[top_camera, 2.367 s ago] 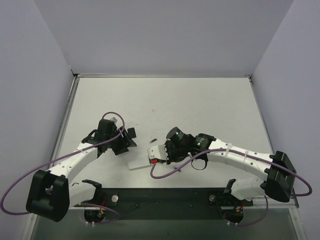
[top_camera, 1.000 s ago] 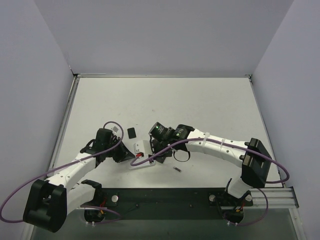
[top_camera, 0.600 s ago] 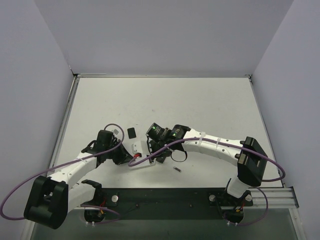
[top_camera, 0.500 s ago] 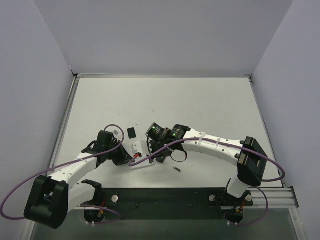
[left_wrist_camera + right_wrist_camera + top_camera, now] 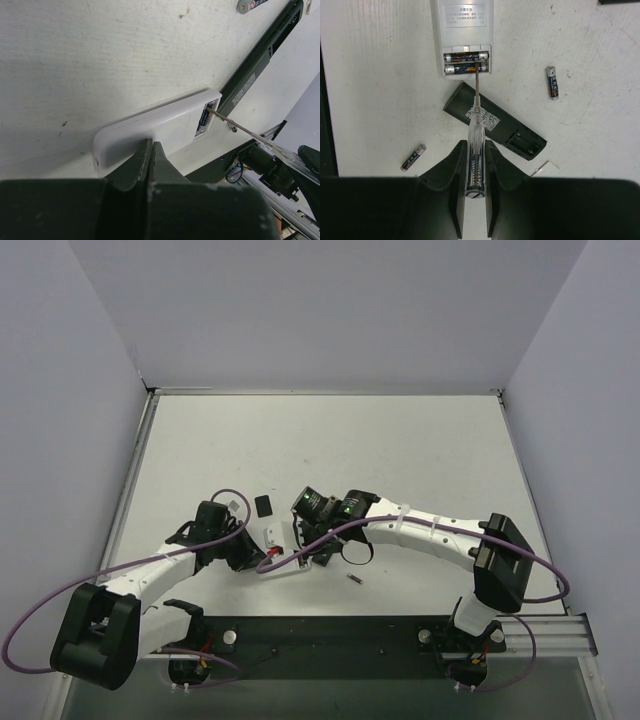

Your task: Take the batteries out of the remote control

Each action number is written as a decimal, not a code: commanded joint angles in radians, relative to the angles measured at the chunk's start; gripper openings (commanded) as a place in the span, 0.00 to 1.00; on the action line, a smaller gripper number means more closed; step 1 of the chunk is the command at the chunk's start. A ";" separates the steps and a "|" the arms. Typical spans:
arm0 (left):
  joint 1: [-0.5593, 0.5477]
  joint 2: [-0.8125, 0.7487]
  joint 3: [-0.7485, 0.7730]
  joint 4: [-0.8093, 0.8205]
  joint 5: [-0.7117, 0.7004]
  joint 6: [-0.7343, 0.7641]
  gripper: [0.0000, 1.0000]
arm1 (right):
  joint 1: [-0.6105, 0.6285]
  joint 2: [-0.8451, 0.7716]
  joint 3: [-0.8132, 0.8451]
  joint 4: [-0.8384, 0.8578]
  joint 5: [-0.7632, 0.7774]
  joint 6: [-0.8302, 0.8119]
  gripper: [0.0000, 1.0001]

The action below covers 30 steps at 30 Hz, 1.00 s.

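The slim black remote control [image 5: 495, 127] lies diagonally on the table with its battery bay open and empty. Two loose batteries [image 5: 552, 82] [image 5: 413, 157] lie either side of it. Above it is a white flat block [image 5: 465, 40] whose open bay holds two more batteries [image 5: 466, 62]. My right gripper [image 5: 475, 145] is shut on a clear-handled screwdriver [image 5: 475, 125], and the tip touches those batteries. My left gripper [image 5: 151, 145] is shut, its tips resting on the white block [image 5: 160, 127]. In the top view the right arm hides the black remote.
A small black square cover [image 5: 263, 505] lies beyond the white block [image 5: 278, 538]. One loose battery [image 5: 352, 580] sits near the black rail [image 5: 330, 635] at the table's near edge. A thin metal bit [image 5: 540, 169] lies beside the black remote. Walls close in the table.
Over two seconds my right arm swung left and brought the screwdriver to the white block's bay, while my left gripper came down onto the block. Almost nothing moved in the last half second.
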 commanded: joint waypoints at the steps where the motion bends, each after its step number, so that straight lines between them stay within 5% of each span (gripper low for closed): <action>1: -0.001 0.021 -0.004 -0.004 -0.038 0.030 0.00 | 0.016 0.032 0.037 -0.047 0.006 0.002 0.00; 11: -0.004 0.034 -0.005 -0.007 -0.047 0.030 0.00 | 0.006 0.053 0.045 -0.044 -0.054 0.002 0.00; 20: -0.004 0.056 -0.002 -0.004 -0.053 0.033 0.00 | -0.123 -0.042 -0.146 0.120 -0.271 0.058 0.00; 30: -0.007 0.070 0.000 -0.002 -0.061 0.029 0.00 | -0.155 -0.048 -0.262 0.250 -0.298 0.104 0.00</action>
